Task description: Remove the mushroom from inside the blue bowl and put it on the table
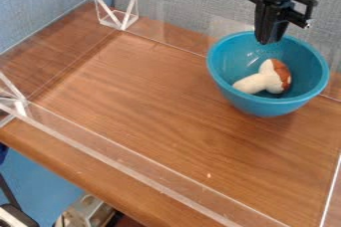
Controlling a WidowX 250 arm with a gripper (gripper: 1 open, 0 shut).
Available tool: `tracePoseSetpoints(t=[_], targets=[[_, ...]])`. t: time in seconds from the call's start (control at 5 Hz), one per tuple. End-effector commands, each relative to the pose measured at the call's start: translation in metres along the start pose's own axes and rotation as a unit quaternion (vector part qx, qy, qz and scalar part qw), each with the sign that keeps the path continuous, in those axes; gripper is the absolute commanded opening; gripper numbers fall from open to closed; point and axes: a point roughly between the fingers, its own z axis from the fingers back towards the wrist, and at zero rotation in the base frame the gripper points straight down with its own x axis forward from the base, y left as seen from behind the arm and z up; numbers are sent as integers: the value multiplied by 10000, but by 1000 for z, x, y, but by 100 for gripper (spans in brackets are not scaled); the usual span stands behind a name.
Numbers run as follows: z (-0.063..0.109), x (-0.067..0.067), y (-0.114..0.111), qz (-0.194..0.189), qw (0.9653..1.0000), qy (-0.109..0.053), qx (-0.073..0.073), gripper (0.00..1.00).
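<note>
The blue bowl [301, 100] stands at the right side of the table [147, 102]. The mushroom [264, 79] lies on its side inside it, cream stem to the left and reddish-brown cap to the right. My gripper [273, 36] hangs above the bowl's far rim, pointing straight down. Its black fingers are shut together with nothing between them. The fingertips are clear of the mushroom.
Low clear acrylic walls [160, 161] run along the table's edges. A small clear triangular stand [118, 14] sits at the back left corner. A blue-grey wall stands behind the table. The bowl sits close to the right-hand wall.
</note>
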Motion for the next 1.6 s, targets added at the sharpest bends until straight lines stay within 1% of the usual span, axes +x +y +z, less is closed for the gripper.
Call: tracePoseSetpoints(t=[0.0, 0.2, 0.6, 1.2, 1.4], targets=[[23, 3, 5, -53, 9991, -389, 151, 100], [15, 11, 7, -128, 9991, -372, 155, 100], [-11, 18, 6, -349, 9990, -223, 154, 100], [-41, 27, 11, -568, 9983, -39, 135, 100], [-47, 28, 12, -568, 9983, -5, 124, 0]])
